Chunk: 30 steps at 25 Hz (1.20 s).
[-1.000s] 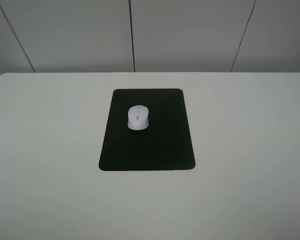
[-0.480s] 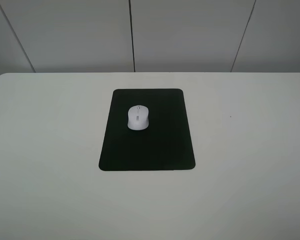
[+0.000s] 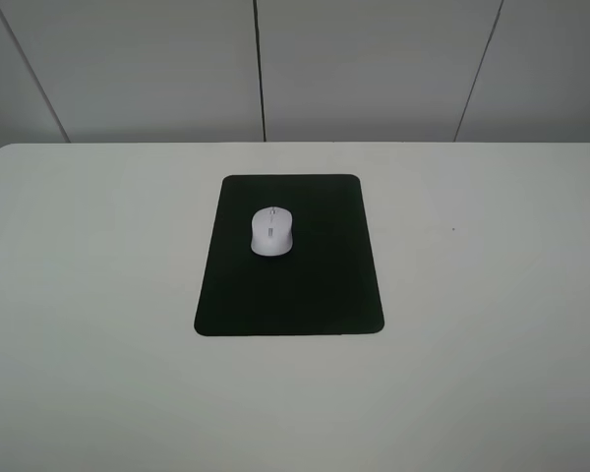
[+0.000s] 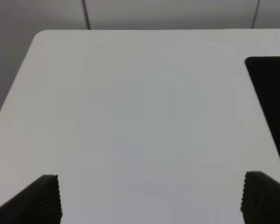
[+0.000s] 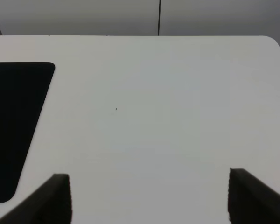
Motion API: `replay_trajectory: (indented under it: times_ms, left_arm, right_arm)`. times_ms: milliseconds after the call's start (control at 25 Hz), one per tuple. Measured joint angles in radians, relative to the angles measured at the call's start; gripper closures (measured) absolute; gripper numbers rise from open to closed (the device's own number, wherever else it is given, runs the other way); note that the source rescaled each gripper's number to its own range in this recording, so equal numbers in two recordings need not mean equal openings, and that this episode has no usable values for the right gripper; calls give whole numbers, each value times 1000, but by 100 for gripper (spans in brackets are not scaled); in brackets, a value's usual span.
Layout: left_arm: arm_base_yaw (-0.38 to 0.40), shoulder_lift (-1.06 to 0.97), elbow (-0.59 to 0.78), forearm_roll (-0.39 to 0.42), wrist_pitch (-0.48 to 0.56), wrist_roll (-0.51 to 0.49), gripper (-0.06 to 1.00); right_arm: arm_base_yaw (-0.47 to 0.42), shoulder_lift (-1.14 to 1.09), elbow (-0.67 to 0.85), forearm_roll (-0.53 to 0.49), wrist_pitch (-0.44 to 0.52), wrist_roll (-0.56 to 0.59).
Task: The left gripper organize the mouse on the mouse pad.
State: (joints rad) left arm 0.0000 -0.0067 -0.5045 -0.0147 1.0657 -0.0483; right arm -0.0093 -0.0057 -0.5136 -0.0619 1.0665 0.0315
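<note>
The white mouse (image 3: 271,231) rests on the upper middle of the black mouse pad (image 3: 289,295), in the centre of the white table (image 3: 98,295). Neither arm shows in the exterior high view. In the left wrist view my left gripper (image 4: 149,198) is open over bare table, its two black fingertips (image 4: 42,198) far apart, with the mouse pad's edge (image 4: 270,88) off to one side. The right gripper (image 5: 149,196) is open too, nothing between its fingers, the mouse pad's corner (image 5: 14,121) beside it. The mouse is out of both wrist views.
Grey wall panels (image 3: 374,69) rise behind the table's far edge. A tiny dark speck (image 3: 453,230) marks the table to the right of the pad.
</note>
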Motion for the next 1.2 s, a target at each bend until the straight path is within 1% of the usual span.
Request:
replay_trajectory:
  times_ms: [160,320,560,1200]
  left_arm:
    - [71,0,0,1,0,0,-6]
    - [104,0,0,4,0,5,-6]
    - [106,0,0,23,0,48,-6]
    - [106,0,0,24,0,48,-6]
  right_arm:
    - [0,0,0,0,0,0]
    - [0,0,0,0,0,0]
    - [0,0,0,0,0,0]
    - [0,0,0,0,0,0]
